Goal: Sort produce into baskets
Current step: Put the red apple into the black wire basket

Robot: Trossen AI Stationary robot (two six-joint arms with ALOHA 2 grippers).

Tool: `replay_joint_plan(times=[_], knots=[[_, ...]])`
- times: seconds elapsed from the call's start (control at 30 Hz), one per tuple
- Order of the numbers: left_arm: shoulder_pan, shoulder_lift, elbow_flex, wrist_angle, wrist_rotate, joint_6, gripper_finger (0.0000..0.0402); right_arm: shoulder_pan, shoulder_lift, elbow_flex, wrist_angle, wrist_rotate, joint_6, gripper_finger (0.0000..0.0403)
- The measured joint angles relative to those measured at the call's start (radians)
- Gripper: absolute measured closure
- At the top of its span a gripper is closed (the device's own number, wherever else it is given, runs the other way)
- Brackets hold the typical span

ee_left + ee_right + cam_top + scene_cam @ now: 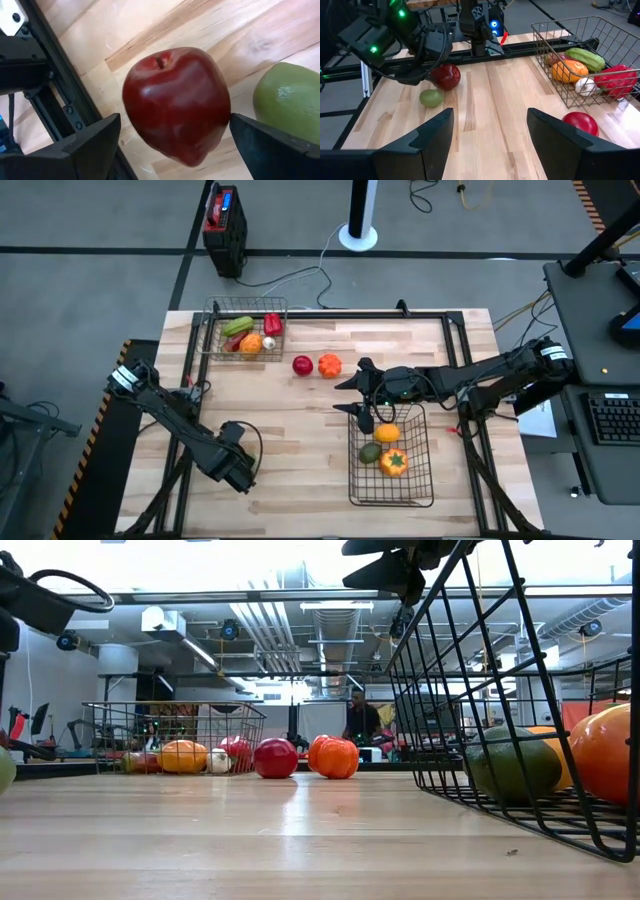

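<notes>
Noted at the near left of the table the left pincer spread wide either side of a glossy, heart-shaped red apple, not closed on it, likely lined up for a grab, with a matte green lime just beside. Found farther right the right pincer open and empty over the far end of the larger wire-mesh basket, holding three smooth orange and green pieces. Spotted beyond a round red piece and a ribbed orange one loose on the pale planks, near the smaller basket, far left, packed with vegetables.
</notes>
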Motion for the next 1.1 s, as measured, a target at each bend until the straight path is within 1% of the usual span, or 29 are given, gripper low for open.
replay_joint_plan(times=[0.23,0.8,1.1], knots=[[0.000,-0.007,-0.052,0.064,-0.001,0.008,0.0063,0.000,0.000,0.000,0.000,0.000,0.000,0.0158],[0.000,-0.012,-0.095,0.074,-0.031,-0.002,0.0065,0.000,0.000,0.000,0.000,0.000,0.000,0.0157],[0.000,-0.033,-0.094,0.074,-0.038,0.009,0.0088,0.000,0.000,0.000,0.000,0.000,0.000,0.0158]])
